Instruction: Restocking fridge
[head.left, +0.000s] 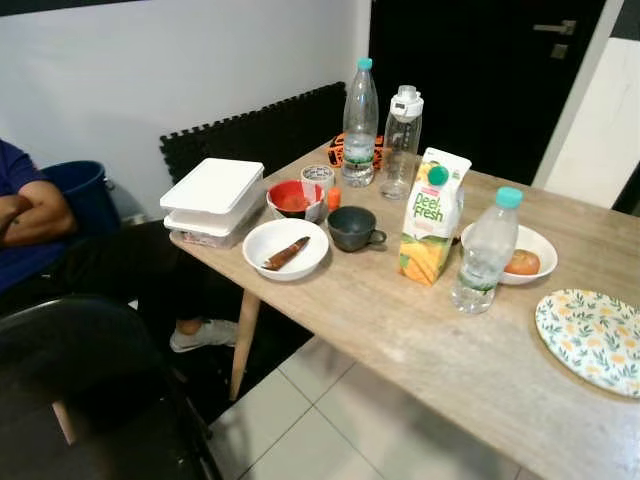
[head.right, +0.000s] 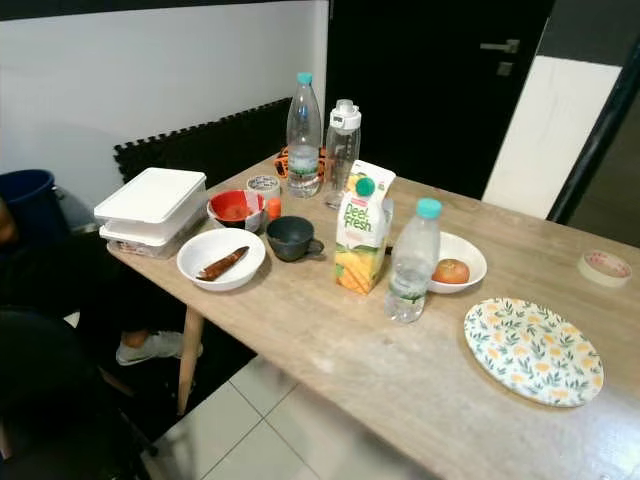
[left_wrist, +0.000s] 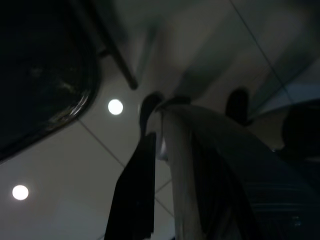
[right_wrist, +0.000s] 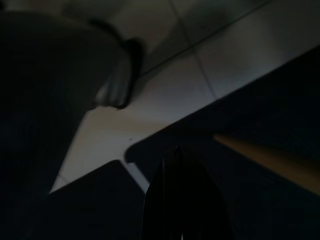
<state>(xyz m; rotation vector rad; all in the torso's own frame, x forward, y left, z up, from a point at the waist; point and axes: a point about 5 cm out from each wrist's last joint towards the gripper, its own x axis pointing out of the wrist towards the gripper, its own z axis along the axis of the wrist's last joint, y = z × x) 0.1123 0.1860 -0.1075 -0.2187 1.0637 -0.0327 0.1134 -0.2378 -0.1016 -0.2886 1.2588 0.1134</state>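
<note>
Both arms hang idle below the surface (head.left: 430, 340), wrist views dark; can't tell the state of the left tool (left_wrist: 137, 200) or right tool (right_wrist: 182, 200). Fridge stock sits mid-frame, unstowed: juice carton (head.left: 432, 217), water bottle (head.left: 487, 252) just beside it, two bottles (head.left: 360, 122) upper centre. Grouped on the table, probably for easy reach. Person (head.left: 25, 215) seated at left.

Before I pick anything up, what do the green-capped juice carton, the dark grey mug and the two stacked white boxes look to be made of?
The green-capped juice carton looks like coated paperboard: printed faces, folded gable top. The dark grey mug seems matte glazed ceramic, thick-walled with little shine. The two stacked white boxes appear plastic: opaque white lids over translucent walls.
</note>
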